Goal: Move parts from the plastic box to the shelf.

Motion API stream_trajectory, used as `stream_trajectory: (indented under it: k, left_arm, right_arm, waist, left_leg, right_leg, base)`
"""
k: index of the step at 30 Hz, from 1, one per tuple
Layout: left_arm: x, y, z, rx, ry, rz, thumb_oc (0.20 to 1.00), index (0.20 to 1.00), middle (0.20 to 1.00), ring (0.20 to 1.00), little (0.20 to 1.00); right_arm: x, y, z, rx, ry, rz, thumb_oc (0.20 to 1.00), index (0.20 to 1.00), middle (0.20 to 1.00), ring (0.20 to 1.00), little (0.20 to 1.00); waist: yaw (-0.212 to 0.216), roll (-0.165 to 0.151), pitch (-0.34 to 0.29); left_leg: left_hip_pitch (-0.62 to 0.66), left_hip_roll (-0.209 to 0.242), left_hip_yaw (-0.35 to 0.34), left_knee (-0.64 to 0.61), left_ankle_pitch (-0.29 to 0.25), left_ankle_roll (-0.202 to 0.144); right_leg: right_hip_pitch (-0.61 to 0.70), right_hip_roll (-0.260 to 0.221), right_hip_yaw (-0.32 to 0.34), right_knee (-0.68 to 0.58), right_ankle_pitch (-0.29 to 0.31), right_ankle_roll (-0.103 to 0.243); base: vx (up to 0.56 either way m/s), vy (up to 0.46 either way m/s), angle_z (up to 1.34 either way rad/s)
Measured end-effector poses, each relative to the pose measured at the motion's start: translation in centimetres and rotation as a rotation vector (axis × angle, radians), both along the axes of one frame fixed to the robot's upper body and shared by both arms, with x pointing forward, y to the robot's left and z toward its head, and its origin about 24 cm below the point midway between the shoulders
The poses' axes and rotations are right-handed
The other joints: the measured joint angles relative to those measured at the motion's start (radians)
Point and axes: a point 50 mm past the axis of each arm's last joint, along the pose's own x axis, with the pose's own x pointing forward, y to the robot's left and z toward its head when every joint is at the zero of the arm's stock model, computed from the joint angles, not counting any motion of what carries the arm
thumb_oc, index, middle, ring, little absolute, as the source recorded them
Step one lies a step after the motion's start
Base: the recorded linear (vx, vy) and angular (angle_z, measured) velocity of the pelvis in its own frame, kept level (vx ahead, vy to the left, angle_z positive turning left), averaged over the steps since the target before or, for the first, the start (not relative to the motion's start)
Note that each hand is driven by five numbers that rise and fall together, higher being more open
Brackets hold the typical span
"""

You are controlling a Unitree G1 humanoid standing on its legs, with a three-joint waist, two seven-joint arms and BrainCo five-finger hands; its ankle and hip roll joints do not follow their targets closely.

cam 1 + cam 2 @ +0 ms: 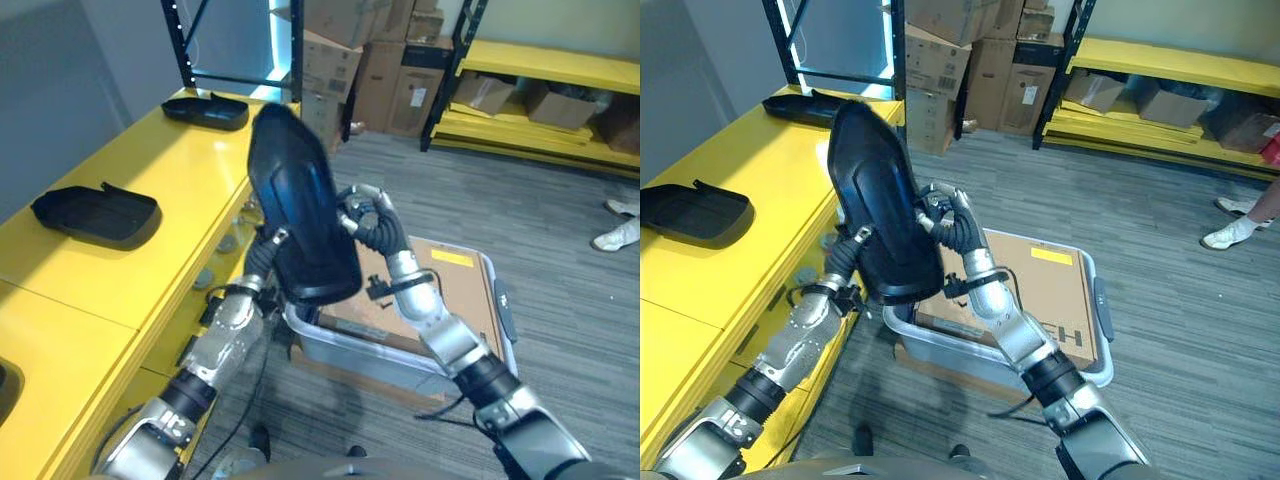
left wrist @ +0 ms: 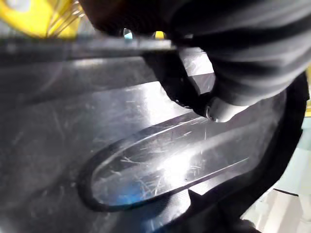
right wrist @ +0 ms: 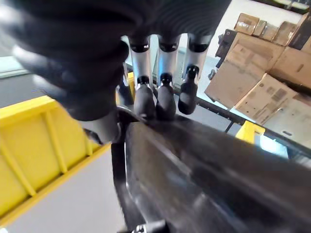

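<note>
Both arms were raised and bent inward toward the black part [image 1: 300, 205], one on each side of it. The right hand [image 1: 362, 215] gripped the part's right edge, fingers [image 3: 156, 99] curled over the rim and thumb beneath. The left hand [image 1: 262, 252] met the part's lower left, its fingers hidden behind it.

Black part held up between both hands above the plastic box

A large black part [image 1: 300, 215] stands upright in the air, the right hand [image 1: 365, 220] curled on its right edge and the left hand [image 1: 262, 262] low behind it, fingers hidden. Below sits the grey plastic box [image 1: 400, 365] holding cardboard. On the yellow shelf [image 1: 150, 190] to the left lie three more black parts [image 1: 95, 213], well apart.
</note>
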Motion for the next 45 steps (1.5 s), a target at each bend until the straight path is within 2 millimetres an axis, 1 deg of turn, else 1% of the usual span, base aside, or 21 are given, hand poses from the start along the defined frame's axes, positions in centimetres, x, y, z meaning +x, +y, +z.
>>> stream_trajectory:
  k: [4, 6, 10, 12, 17, 18, 19, 24, 26, 29, 30, 32, 33, 34, 37, 40, 41, 42, 43, 44, 45]
  left_arm:
    - [-0.3, 2.6, 1.9, 0.179, -0.169, 0.161, 0.2, 0.2, 0.2, 0.2, 0.2]
    - [-0.6, 4.6, 2.4, 0.303, -0.243, 0.258, 0.2, 0.2, 0.2, 0.2, 0.2]
    - [-1.6, 7.5, 2.1, 0.422, -0.279, 0.399, 0.2, 0.2, 0.2, 0.2, 0.2]
    - [-2.4, 9.0, 1.7, 0.469, -0.283, 0.479, 0.2, 0.2, 0.2, 0.2, 0.2]
    - [-2.7, 8.9, 1.7, 0.416, -0.308, 0.421, 0.2, 0.2, 0.2, 0.2, 0.2]
    - [-2.9, 8.7, 1.7, 0.369, -0.316, 0.373, 0.2, 0.2, 0.2, 0.2, 0.2]
    - [-3.0, 8.6, 1.8, 0.352, -0.322, 0.352, 0.2, 0.2, 0.2, 0.2, 0.2]
    - [-3.3, 7.6, 2.9, 0.244, -0.35, 0.23, 0.2, 0.2, 0.2, 0.2, 0.2]
    - [-3.3, 6.7, 3.3, 0.191, -0.373, 0.158, 0.2, 0.2, 0.2, 0.2, 0.2]
    - [-2.5, 4.8, 4.2, 0.147, -0.412, 0.049, 0.2, 0.2, 0.2, 0.2, 0.2]
    - [-2.4, 4.6, 5.0, 0.137, -0.44, 0.018, 0.2, 0.2, 0.2, 0.2, 0.2]
    - [-3.0, 4.7, 5.6, 0.125, -0.461, 0.022, 0.2, 0.2, 0.2, 0.2, 0.2]
    - [-3.5, 4.8, 6.3, 0.11, -0.488, 0.017, 0.2, 0.2, 0.2, 0.2, 0.2]
    - [-3.7, 4.9, 6.3, 0.108, -0.486, 0.02, 0.2, 0.2, 0.2, 0.2, 0.2]
    - [-5.5, 5.2, 6.2, 0.092, -0.472, 0.027, 0.2, 0.2, 0.2, 0.2, 0.2]
    - [-6.7, 5.4, 5.6, 0.093, -0.433, 0.02, 0.2, 0.2, 0.2, 0.2, 0.2]
    - [-6.6, 5.8, 5.3, 0.111, -0.415, 0.022, 0.2, 0.2, 0.2, 0.2, 0.2]
    - [-6.4, 6.1, 5.1, 0.114, -0.399, 0.026, 0.2, 0.2, 0.2, 0.2, 0.2]
    - [-6.2, 6.3, 4.8, 0.113, -0.386, 0.024, 0.2, 0.2, 0.2, 0.2, 0.2]
    - [-5.7, 6.4, 4.4, 0.126, -0.37, 0.017, 0.2, 0.2, 0.2, 0.2, 0.2]
    - [-5.3, 6.7, 3.8, 0.143, -0.345, 0.017, 0.2, 0.2, 0.2, 0.2, 0.2]
  right_arm:
    - [-2.0, -1.7, -2.5, 0.072, 0.093, -0.038, 1.0, 1.0, 1.0, 1.0, 1.0]
    - [-3.1, -3.6, -4.5, 0.067, 0.17, -0.116, 1.0, 1.0, 1.0, 1.0, 1.0]
    - [-4.5, -6.5, -6.3, 0.091, 0.247, -0.256, 1.0, 1.0, 1.0, 1.0, 1.0]
    - [-5.3, -8.9, -8.3, 0.093, 0.345, -0.362, 1.0, 1.0, 1.0, 1.0, 1.0]
    - [-7.1, -11.8, -14.9, 0.034, 0.701, -0.452, 1.0, 1.0, 1.0, 1.0, 1.0]
    - [-9.4, -13.0, -18.8, 0.009, 0.94, -0.459, 1.0, 1.0, 1.0, 1.0, 1.0]
    - [-11.0, -13.4, -20.5, 0.009, 1.062, -0.468, 1.0, 1.0, 1.0, 1.0, 1.0]
    - [-17.5, -13.8, -25.8, 0.056, 1.438, -0.498, 1.0, 1.0, 1.0, 1.0, 1.0]
    - [-19.8, -13.4, -27.2, 0.167, 1.544, -0.544, 1.0, 1.0, 1.0, 1.0, 1.0]
    - [-22.3, -12.7, -28.4, 0.248, 1.671, -0.582, 1.0, 1.0, 1.0, 1.0, 1.0]
    - [-23.1, -12.4, -29.0, 0.279, 1.758, -0.613, 1.0, 1.0, 1.0, 1.0, 1.0]
    - [-23.9, -12.8, -29.5, 0.332, 1.869, -0.669, 1.0, 1.0, 1.0, 1.0, 1.0]
    - [-24.5, -12.9, -29.6, 0.354, 1.933, -0.689, 1.0, 1.0, 1.0, 1.0, 1.0]
    - [-24.6, -12.8, -29.7, 0.343, 1.971, -0.678, 1.0, 1.0, 1.0, 1.0, 1.0]
    - [-25.2, -12.7, -29.7, 0.297, 2.062, -0.638, 1.0, 1.0, 1.0, 1.0, 1.0]
    - [-24.3, -13.5, -29.4, 0.208, 2.067, -0.612, 1.0, 1.0, 1.0, 1.0, 1.0]
    - [-23.4, -13.5, -29.4, 0.213, 2.052, -0.6, 1.0, 1.0, 1.0, 1.0, 1.0]
    - [-22.4, -13.6, -29.2, 0.211, 2.027, -0.592, 1.0, 1.0, 1.0, 1.0, 1.0]
    - [-22.7, -13.4, -29.3, 0.219, 2.036, -0.593, 1.0, 1.0, 1.0, 1.0, 1.0]
    - [-21.4, -13.6, -29.0, 0.258, 1.993, -0.595, 1.0, 1.0, 1.0, 1.0, 1.0]
    - [-20.8, -13.3, -29.0, 0.296, 1.98, -0.593, 1.0, 1.0, 1.0, 1.0, 1.0]
  waist:
    - [0.0, -0.002, 0.002]
    - [-0.003, -0.002, 0.002]
    - [-0.023, -0.002, 0.008]
    - [-0.038, -0.004, 0.016]
    - [-0.05, -0.008, 0.026]
    - [-0.046, -0.011, 0.03]
    - [-0.042, -0.011, 0.032]
    - [-0.012, -0.027, 0.045]
    - [-0.005, -0.03, 0.047]
    - [-0.054, -0.02, 0.053]
    - [-0.056, -0.012, 0.057]
    - [-0.016, 0.001, 0.056]
    - [0.014, 0.005, 0.061]
    - [0.047, 0.01, 0.062]
    - [0.093, 0.023, 0.072]
    - [0.139, 0.053, 0.09]
    - [0.166, 0.035, 0.121]
    - [0.179, 0.035, 0.125]
    - [0.165, 0.016, 0.134]
    - [0.148, 0.017, 0.135]
    - [0.12, -0.007, 0.145]
  left_leg:
    - [0.0, -0.002, 0.0, 0.0, 0.002, 0.001]
    - [0.0, -0.002, 0.002, 0.0, 0.0, 0.0]
    - [0.001, -0.003, 0.005, 0.0, -0.003, 0.001]
    - [0.0, -0.003, 0.009, 0.0, -0.007, -0.001]
    - [-0.001, -0.004, 0.018, 0.0, -0.015, -0.001]
    - [0.0, -0.007, 0.017, 0.0, -0.016, -0.002]
    - [0.0, -0.009, 0.016, 0.0, -0.014, -0.003]
    - [0.006, -0.022, -0.019, 0.0, -0.012, -0.001]
    - [-0.007, -0.037, -0.088, 0.0, 0.002, 0.01]
    - [-0.047, -0.059, -0.28, 0.006, 0.043, 0.021]
    - [-0.076, -0.06, -0.349, 0.0, 0.048, 0.01]
    - [-0.093, -0.047, -0.348, 0.0, 0.047, 0.011]
    - [-0.104, -0.035, -0.335, 0.001, 0.013, -0.019]
    - [-0.109, -0.032, -0.318, 0.003, -0.037, -0.042]
    - [-0.12, -0.022, -0.321, 0.006, -0.068, -0.049]
    - [-0.159, -0.004, -0.286, 0.003, -0.091, -0.063]
    - [-0.169, 0.001, -0.219, 0.006, -0.087, -0.068]
    - [-0.164, 0.005, -0.127, 0.006, -0.083, -0.068]
    - [-0.151, 0.012, -0.064, 0.007, -0.076, -0.08]
    - [-0.123, 0.022, 0.038, 0.009, -0.072, -0.08]
    - [-0.102, 0.045, 0.144, 0.059, -0.069, -0.081]
  right_leg:
    - [0.0, -0.002, 0.001, 0.0, -0.003, 0.0]
    - [0.0, -0.002, 0.002, 0.0, -0.004, 0.001]
    - [-0.002, -0.004, 0.005, 0.0, -0.007, 0.002]
    - [-0.007, -0.004, 0.009, 0.0, -0.007, 0.003]
    - [-0.013, -0.007, 0.016, 0.0, -0.009, 0.01]
    - [-0.012, -0.01, 0.012, 0.002, -0.005, 0.007]
    - [-0.009, -0.011, 0.01, 0.002, -0.005, 0.007]
    - [0.015, -0.016, 0.0, 0.007, -0.011, 0.015]
    - [0.042, -0.002, 0.008, 0.013, -0.033, 0.011]
    - [0.051, 0.044, 0.148, 0.048, -0.123, -0.028]
    - [0.057, 0.088, 0.225, 0.033, -0.133, -0.043]
    - [0.067, 0.109, 0.184, 0.023, -0.11, -0.054]
    - [0.07, 0.105, 0.146, 0.006, -0.112, -0.078]
    - [0.079, 0.112, 0.118, 0.005, -0.11, -0.078]
    - [0.079, 0.115, 0.059, 0.014, -0.103, -0.088]
    - [0.083, 0.136, -0.022, 0.008, -0.093, -0.099]
    - [0.088, 0.11, -0.082, 0.009, -0.092, -0.105]
    - [0.096, 0.091, -0.121, 0.01, -0.091, -0.103]
    - [0.103, 0.079, -0.156, 0.008, -0.091, -0.104]
    - [0.125, 0.049, -0.221, 0.008, -0.094, -0.097]
    - [0.144, 0.027, -0.273, 0.008, -0.094, -0.097]
  base:
    - [-0.01, 0.058, 0.0]
    - [-0.01, 0.094, -0.01]
    - [-0.03, 0.08, -0.04]
    - [-0.04, 0.1, -0.09]
    - [-0.04, 0.068, -0.04]
    - [-0.04, 0.022, 0.02]
    - [-0.02, -0.003, 0.05]
    - [0.02, -0.062, 0.18]
    - [0.06, -0.162, 0.83]
    - [0.0, -0.175, 1.94]
    - [-0.02, -0.26, 1.88]
    - [-0.02, -0.218, 1.05]
    - [-0.01, -0.216, 0.75]
    - [-0.04, -0.255, 0.78]
    - [-0.09, -0.122, 0.51]
    - [-0.1, -0.069, 0.78]
    - [-0.15, 0.007, 1.28]
    - [-0.22, 0.065, 1.22]
    - [-0.18, 0.115, 1.12]
    - [-0.16, 0.186, 1.39]
    - [-0.09, 0.202, 1.4]
